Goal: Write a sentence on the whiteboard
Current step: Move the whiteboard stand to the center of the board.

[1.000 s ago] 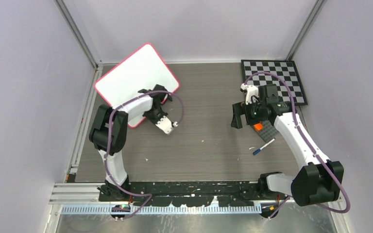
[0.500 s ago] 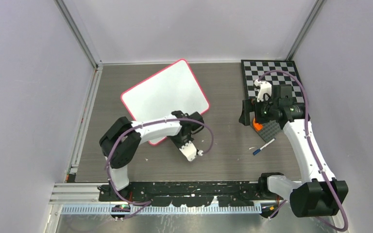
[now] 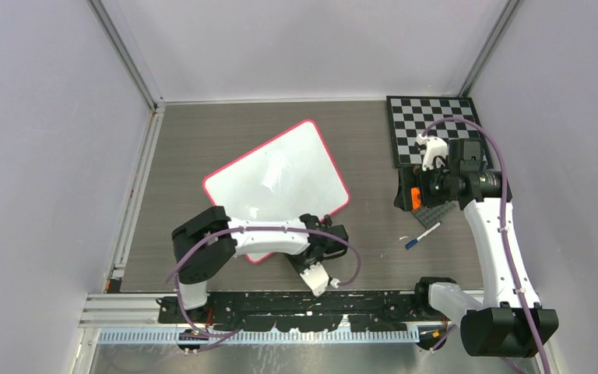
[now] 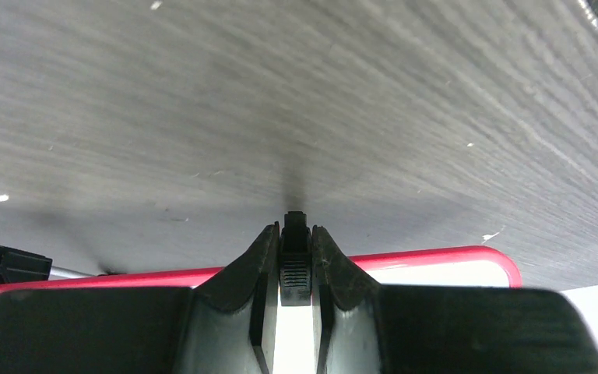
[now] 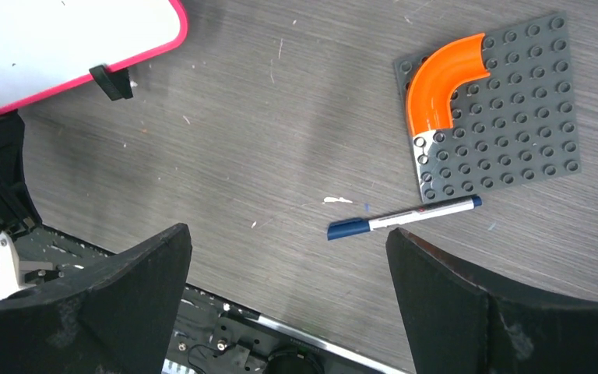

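The whiteboard (image 3: 276,183), white with a red-pink rim, lies tilted on the table left of centre. No sentence shows on its blank face. My left gripper (image 3: 317,238) is at the board's near edge, shut on a small black clip (image 4: 296,251) fixed to the rim (image 4: 436,255). The left fingertips (image 4: 266,243) pinch that clip from both sides. A second clip (image 5: 111,82) sits free on the same edge. My right gripper (image 5: 286,238) hangs wide open and holds nothing, above a blue-capped marker (image 5: 403,218) that lies on the table (image 3: 423,235).
A black-and-white checkerboard (image 3: 436,128) lies at the back right. A grey studded plate (image 5: 506,125) with an orange curved piece (image 5: 440,89) sits just beyond the marker. Side walls and metal rails bound the table; the arm bases line the near edge.
The left arm has dragged the whiteboard right and toward the near edge, turning it, with its grip on the clip unchanged. The right arm has drawn back to the right, still open.
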{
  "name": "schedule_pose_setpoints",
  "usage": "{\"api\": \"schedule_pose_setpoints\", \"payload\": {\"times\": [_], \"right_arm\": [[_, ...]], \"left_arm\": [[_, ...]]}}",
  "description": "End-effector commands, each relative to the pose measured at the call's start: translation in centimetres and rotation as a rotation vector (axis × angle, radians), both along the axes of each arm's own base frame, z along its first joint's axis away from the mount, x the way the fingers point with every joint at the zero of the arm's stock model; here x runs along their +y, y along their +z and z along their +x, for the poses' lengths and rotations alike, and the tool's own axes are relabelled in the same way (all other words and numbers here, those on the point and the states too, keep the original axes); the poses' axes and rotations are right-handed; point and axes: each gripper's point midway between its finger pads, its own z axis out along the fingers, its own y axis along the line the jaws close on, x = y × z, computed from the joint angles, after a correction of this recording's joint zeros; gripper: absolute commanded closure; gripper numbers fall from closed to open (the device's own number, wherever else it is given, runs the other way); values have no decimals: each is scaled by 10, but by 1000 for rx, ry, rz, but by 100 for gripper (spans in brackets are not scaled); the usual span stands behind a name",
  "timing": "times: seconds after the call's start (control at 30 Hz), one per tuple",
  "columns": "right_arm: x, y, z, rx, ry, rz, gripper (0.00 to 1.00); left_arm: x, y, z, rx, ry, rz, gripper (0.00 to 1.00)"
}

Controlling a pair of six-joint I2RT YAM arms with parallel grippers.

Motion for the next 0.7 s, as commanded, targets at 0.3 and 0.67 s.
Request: {"api": "schedule_pose_setpoints", "payload": {"times": [0.3, 0.67], "right_arm": [[-13, -7, -41, 77, 159, -135, 0], [-33, -29, -65, 131, 516, -330, 4]], "left_arm": [[-8, -22, -10, -19, 17, 13, 84], [-27, 4, -25, 56, 111, -84, 21]]}}
